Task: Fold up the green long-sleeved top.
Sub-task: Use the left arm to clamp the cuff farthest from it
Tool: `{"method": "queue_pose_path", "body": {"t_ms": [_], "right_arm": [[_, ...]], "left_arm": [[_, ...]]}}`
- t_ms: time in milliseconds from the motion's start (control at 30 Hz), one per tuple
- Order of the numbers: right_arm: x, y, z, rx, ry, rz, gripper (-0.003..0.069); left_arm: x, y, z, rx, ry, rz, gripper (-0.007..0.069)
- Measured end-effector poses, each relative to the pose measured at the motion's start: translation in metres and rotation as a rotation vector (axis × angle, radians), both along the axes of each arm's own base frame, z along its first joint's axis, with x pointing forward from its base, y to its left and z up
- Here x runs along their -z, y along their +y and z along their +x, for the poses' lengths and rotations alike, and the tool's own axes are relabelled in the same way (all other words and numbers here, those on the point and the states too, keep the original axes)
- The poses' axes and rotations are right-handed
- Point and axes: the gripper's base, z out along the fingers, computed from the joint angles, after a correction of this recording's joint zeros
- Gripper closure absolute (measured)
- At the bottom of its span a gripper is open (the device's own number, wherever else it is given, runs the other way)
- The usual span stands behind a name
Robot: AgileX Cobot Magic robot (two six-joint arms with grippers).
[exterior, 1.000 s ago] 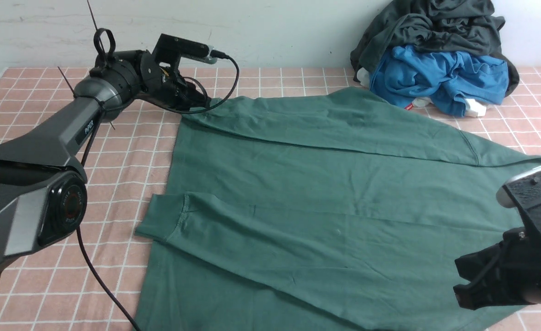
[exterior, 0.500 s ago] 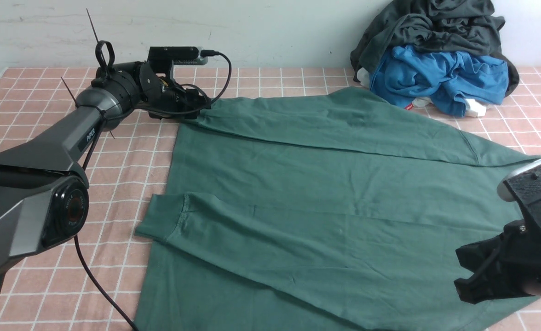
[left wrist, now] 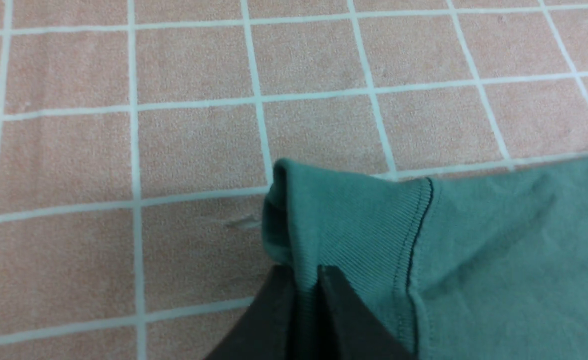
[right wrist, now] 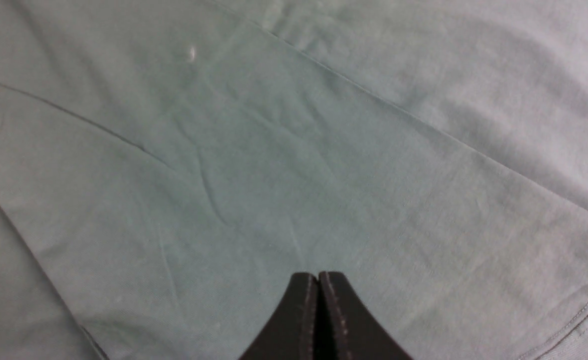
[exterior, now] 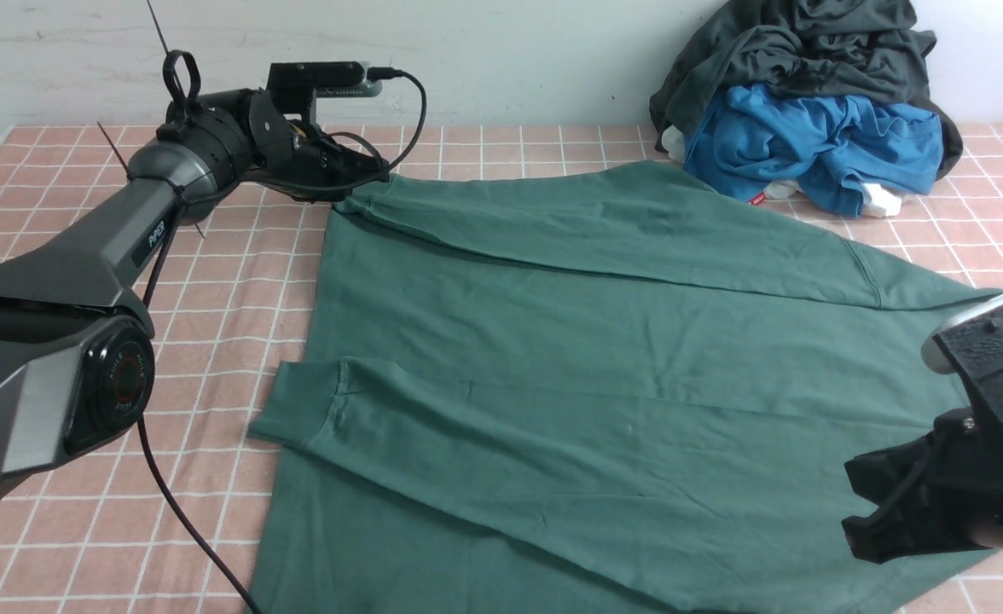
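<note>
**Though one pair of jaws bites cloth, the other grips nothing**

While the green long-sleeved top (exterior: 604, 367) lies spread flat on the pink checked tablecloth (exterior: 237, 290), both sleeves folded across its body, the left gripper (left wrist: 306, 275) sits at its far left corner, pinched shut on the ribbed cuff (left wrist: 364, 225) of the far sleeve. The right gripper (right wrist: 318, 276) – jaws pressed together, holding nothing – hangs over the top's near right part; whether it touches the fabric I cannot tell.
</note>
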Motion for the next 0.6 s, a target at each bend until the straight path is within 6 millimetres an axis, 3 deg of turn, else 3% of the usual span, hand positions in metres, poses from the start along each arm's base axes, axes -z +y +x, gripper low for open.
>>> {"method": "queue_pose_path", "body": {"t_ms": [100,133,233,333,467,567,600], "right_arm": [[0.0,0.0,0.0,0.0,0.0,0.0,0.0669],[0.0,0.0,0.0,0.0,0.0,0.0,0.0669],[0.0,0.0,0.0,0.0,0.0,0.0,0.0669],[0.0,0.0,0.0,0.0,0.0,0.0,0.0669],[0.0,0.0,0.0,0.0,0.0,0.0,0.0669],[0.0,0.0,0.0,0.0,0.0,0.0,0.0669],[0.0,0.0,0.0,0.0,0.0,0.0,0.0669]], "left_arm": [[0.001,0.001,0.0,0.033,-0.011,0.04,0.0529],[0.004,0.002,0.001,0.046,-0.013,0.062,0.0452],[0.012,0.003,0.002,0.042,-0.003,0.063,0.0316],[0.016,0.004,0.002,0.04,0.004,0.063,0.0246],[0.016,0.004,0.002,0.038,-0.004,0.063,0.0318],[0.016,0.004,0.003,0.037,-0.01,0.063,0.051],[0.015,0.004,0.003,0.037,-0.011,0.063,0.0531]]}}
